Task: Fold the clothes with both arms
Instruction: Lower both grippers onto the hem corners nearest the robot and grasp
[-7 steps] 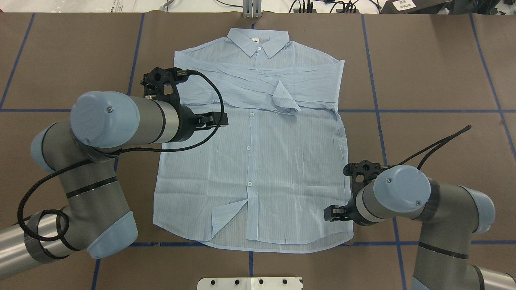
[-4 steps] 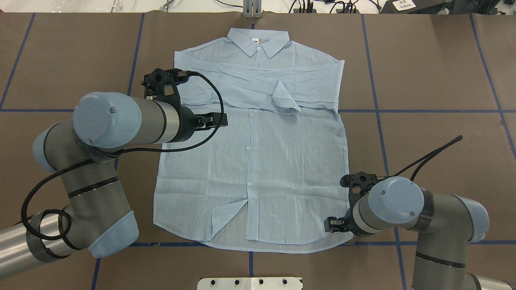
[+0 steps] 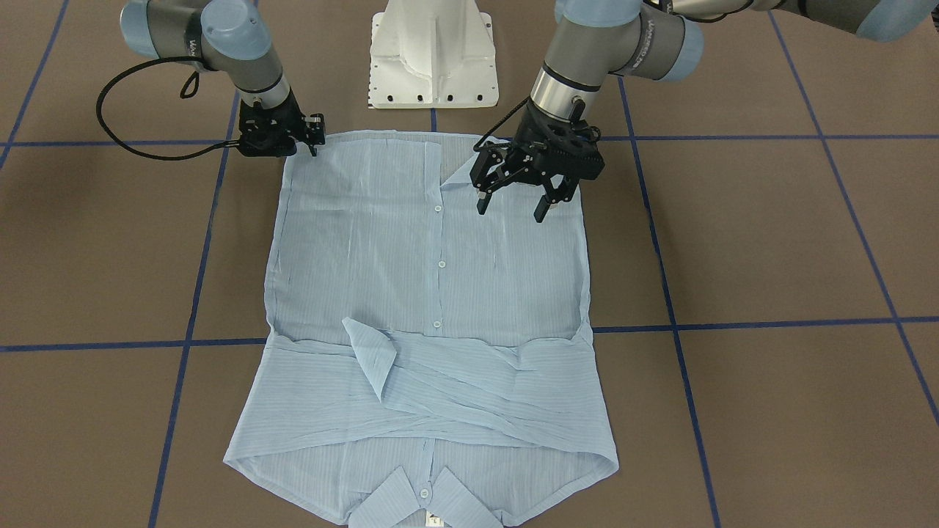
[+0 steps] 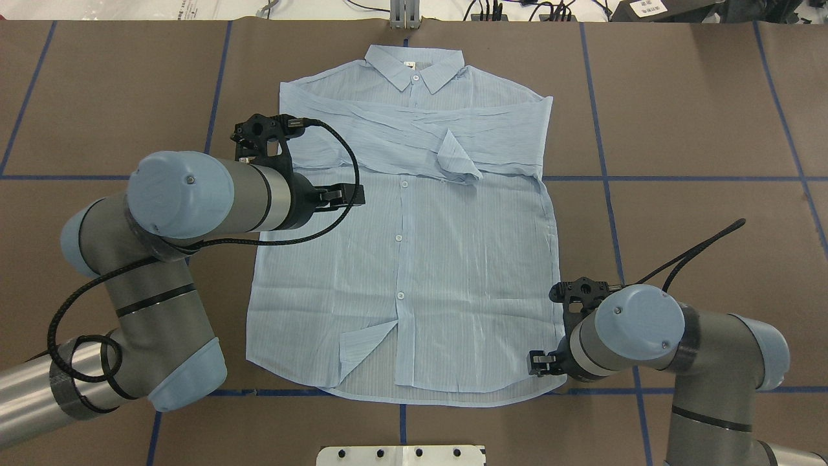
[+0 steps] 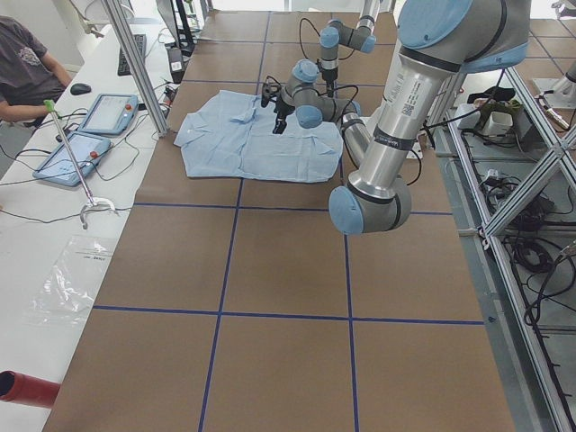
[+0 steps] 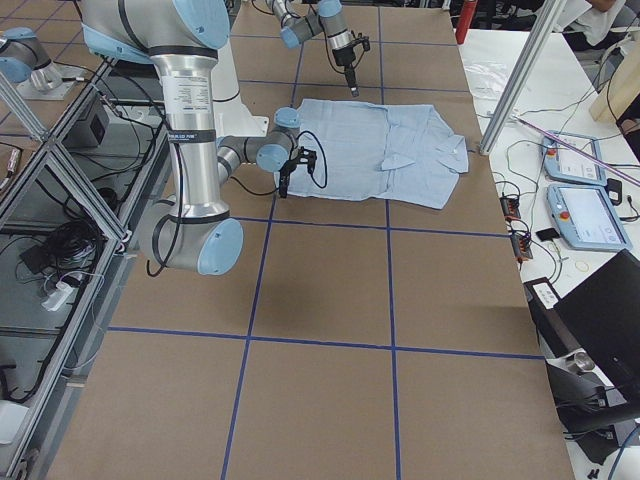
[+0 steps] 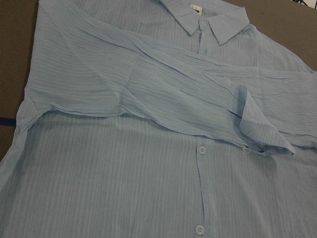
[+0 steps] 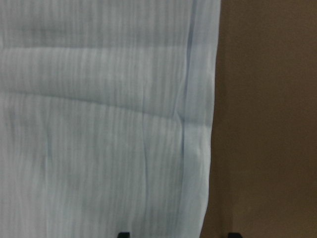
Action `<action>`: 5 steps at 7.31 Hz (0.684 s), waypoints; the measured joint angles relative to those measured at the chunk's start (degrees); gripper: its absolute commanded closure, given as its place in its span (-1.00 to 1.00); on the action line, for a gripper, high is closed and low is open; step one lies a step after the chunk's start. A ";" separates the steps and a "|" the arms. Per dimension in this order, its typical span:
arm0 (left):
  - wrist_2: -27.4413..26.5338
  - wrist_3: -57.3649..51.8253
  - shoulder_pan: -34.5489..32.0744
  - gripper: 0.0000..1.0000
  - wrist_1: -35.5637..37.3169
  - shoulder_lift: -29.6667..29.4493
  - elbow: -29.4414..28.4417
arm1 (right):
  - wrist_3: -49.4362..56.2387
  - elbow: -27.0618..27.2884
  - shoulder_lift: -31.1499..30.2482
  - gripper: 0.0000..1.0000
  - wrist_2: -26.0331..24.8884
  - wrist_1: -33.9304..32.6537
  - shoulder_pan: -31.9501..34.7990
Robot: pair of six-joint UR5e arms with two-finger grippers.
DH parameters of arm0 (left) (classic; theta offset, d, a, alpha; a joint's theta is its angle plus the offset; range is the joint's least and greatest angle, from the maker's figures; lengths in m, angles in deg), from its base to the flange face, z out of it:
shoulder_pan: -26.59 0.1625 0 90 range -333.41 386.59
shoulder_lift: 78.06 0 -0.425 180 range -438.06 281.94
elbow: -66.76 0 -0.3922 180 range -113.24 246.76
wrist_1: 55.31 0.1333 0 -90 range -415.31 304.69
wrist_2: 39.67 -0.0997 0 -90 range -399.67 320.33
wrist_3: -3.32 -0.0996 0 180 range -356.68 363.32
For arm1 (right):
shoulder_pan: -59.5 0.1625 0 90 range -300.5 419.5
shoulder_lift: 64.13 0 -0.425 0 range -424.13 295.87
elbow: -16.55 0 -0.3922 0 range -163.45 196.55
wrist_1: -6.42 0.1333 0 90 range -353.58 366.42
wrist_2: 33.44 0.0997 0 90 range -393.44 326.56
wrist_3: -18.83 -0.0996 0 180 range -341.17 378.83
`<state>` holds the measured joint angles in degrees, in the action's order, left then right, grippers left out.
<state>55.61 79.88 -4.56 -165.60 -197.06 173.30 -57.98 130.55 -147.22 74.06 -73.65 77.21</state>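
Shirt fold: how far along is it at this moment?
Done: both sleeves lie folded across the chest of the shirt. In hand: the right gripper, fingers apart, sits low at a corner of the hem; the left gripper hovers open above the front. Left: nothing is gripped yet, and the body lies unfolded.
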 measured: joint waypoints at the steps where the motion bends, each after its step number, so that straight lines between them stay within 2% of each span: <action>1: 0.00 0.00 0.01 -1.00 -0.01 0.00 -0.12 | 0.00 0.08 -0.52 0.06 0.00 0.00 0.02; 4: 0.00 0.00 -0.05 -1.00 -0.10 0.05 -0.30 | 0.00 0.48 -0.89 1.00 -0.14 0.00 0.03; 5: 0.00 0.00 -0.09 -1.00 -0.13 0.07 -0.51 | 0.00 0.65 -0.83 1.00 -0.15 0.00 0.04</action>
<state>55.60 79.87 -4.65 -165.72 -196.99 172.79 -57.98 131.20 -148.05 73.91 -73.65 77.25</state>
